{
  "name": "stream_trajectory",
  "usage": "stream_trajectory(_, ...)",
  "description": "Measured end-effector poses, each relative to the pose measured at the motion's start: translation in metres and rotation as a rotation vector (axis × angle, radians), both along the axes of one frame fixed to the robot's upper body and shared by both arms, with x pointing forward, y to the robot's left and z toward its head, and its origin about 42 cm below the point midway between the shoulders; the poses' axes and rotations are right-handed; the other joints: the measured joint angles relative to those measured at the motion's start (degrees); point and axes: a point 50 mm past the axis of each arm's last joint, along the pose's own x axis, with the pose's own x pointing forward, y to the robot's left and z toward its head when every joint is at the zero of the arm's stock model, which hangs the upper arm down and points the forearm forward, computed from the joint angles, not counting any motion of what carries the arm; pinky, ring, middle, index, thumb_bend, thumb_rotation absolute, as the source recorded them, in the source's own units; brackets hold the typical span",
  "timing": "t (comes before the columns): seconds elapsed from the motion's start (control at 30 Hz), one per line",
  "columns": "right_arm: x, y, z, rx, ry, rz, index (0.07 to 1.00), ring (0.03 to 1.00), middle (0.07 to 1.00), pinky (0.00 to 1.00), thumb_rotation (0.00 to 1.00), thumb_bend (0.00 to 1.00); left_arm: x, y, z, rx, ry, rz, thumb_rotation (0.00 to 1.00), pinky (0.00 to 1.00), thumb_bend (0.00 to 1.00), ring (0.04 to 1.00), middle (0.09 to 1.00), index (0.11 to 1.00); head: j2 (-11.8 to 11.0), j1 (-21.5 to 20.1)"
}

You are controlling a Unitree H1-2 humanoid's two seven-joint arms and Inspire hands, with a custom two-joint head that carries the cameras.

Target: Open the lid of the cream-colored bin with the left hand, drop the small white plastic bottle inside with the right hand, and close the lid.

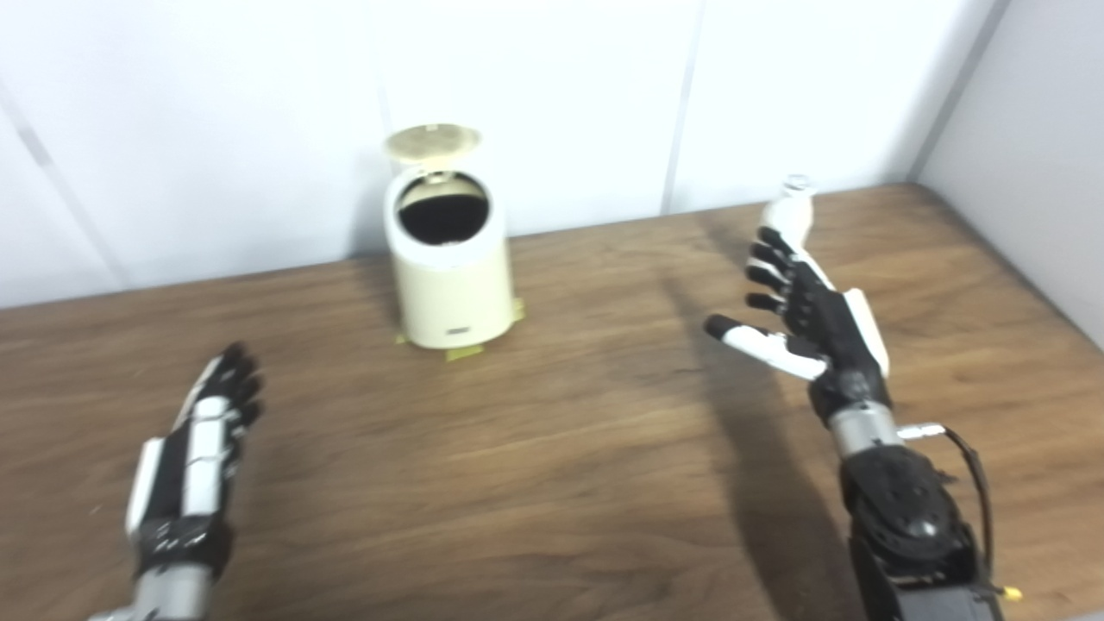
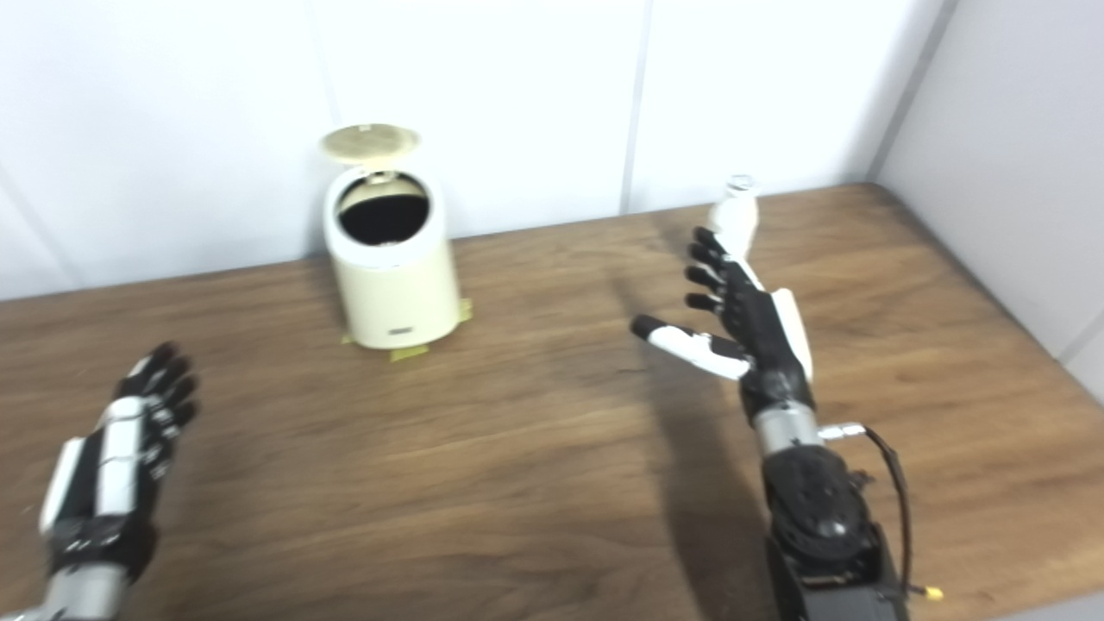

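The cream-colored bin stands at the back of the wooden table, left of centre, with its round lid tipped up and the dark inside showing. A small white plastic bottle stands upright at the back right. My right hand is open, fingers spread, just in front of the bottle and partly covering its base; it does not hold it. My left hand rests open low over the front left of the table, well away from the bin.
White wall panels run behind the table, close to the bin. A grey side wall borders the table's right edge. Yellow tape tabs mark the bin's base.
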Motion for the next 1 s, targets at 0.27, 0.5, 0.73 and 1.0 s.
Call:
stream_trajectory(0.27,0.002,-0.019,0.014,-0.078,-0.003,-0.079,0.881,0.847,0.881,0.78,0.31,0.75,0.001,0.004,-0.003,-0.046,0.028,-0.002,0.94,0.98,0.4,0.966,0.965,0.975,-0.4,-2.6)
stream_trajectory(0.5,0.011,-0.036,0.029,-0.138,-0.01,-0.156,0.874,0.84,0.863,0.76,0.23,0.75,0.001,0.003,0.0,-0.051,0.041,-0.006,0.97,1.0,0.35,0.982,0.982,0.997,-0.9,-3.8)
stream_trajectory(0.73,0.02,-0.048,0.037,-0.194,0.003,-0.19,0.892,0.824,0.892,0.63,0.2,0.75,0.001,0.002,0.0,-0.053,0.049,-0.008,0.95,1.0,0.33,0.987,0.987,0.998,-3.3,-3.6)
stream_trajectory(1.0,0.052,-0.084,0.039,-0.294,0.077,-0.251,0.922,0.872,0.918,0.69,0.2,0.78,0.001,-0.001,-0.003,-0.061,0.058,-0.018,1.0,1.0,0.25,1.0,0.998,1.0,-5.0,-2.5)
